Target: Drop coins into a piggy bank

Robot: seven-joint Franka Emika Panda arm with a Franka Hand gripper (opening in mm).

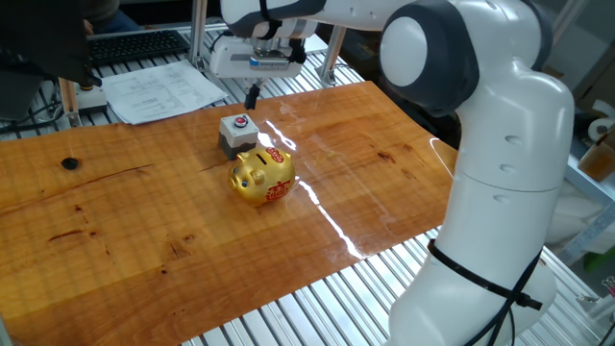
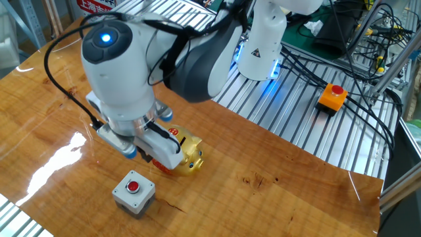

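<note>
One gold piggy bank (image 1: 262,177) sits on our table (image 1: 144,221), near a grey button box (image 1: 237,134). Our gripper (image 1: 252,94) hangs behind the box; its fingers are shut.

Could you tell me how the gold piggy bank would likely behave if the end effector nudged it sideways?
The piggy bank looks glossy and rigid, so it would probably slide on the polished table rather than deform. Its rounded body on small feet suggests it might tip or turn. If hollow, as banks usually are, it is likely light.
</note>
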